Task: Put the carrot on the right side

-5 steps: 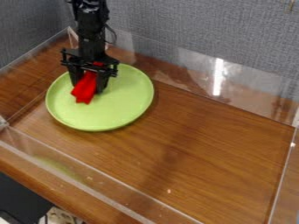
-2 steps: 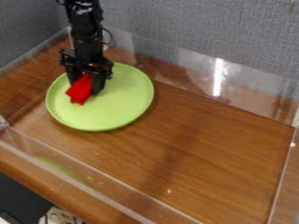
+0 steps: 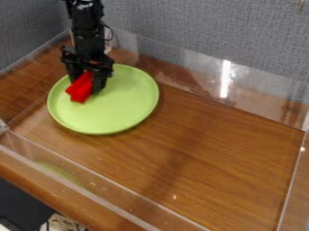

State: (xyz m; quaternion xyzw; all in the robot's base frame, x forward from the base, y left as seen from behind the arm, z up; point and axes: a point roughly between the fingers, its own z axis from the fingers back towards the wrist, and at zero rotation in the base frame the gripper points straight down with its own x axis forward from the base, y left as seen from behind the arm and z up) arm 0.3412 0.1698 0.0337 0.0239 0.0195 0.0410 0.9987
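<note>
Camera view: red blocky carrot (image 3: 79, 88) is at the upper left part of the lime-green round plate (image 3: 126, 113), near the rim on the picture's left, over the plate's surface. Whether its underside touches the plate, cannot tell. Long axis runs on a slant, lower left to upper right in the picture, lower end toward the viewer, upper end partly covered by the gripper. Which end is the tip, cannot tell.

Black gripper (image 3: 89, 74) comes down from the top left, fingers apart, clamped on the carrot's upper part. Fingers partly overlap the plate's far left edge. Black arm (image 3: 87, 23) rises above it, roughly upright, in front of the grey textured wall (image 3: 205, 32).

Plate sits flat on the brown wooden table (image 3: 193, 149), toward its far left corner. Clear panel (image 3: 60, 169) along the near left side, another (image 3: 248, 86) along the far side, with a bright glare streak on it.
</note>
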